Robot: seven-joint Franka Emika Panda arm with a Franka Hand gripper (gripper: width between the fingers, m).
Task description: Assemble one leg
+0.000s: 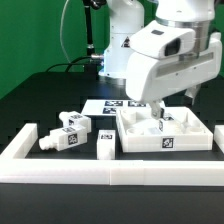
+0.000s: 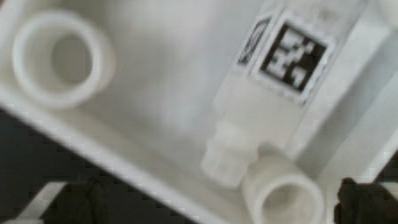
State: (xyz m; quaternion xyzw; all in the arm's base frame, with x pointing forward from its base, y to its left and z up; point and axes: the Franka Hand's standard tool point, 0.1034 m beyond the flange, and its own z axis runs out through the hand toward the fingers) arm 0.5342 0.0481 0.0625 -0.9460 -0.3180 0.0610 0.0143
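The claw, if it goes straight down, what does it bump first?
Probably the wide white plastic tray-like piece, near its round socket. The claw hangs open above it, beside the small white tagged plastic leg; depth is unclear.

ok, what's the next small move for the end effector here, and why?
Probably move down to the leg: the end effector looks open, standing wide of it, over the tray. The leg's narrow end sits by a round socket, apparently not in it.

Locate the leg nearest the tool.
The leg is inside the rimmed white tray, on the exterior view's right, beneath the tool. The marker board is just behind the tray.
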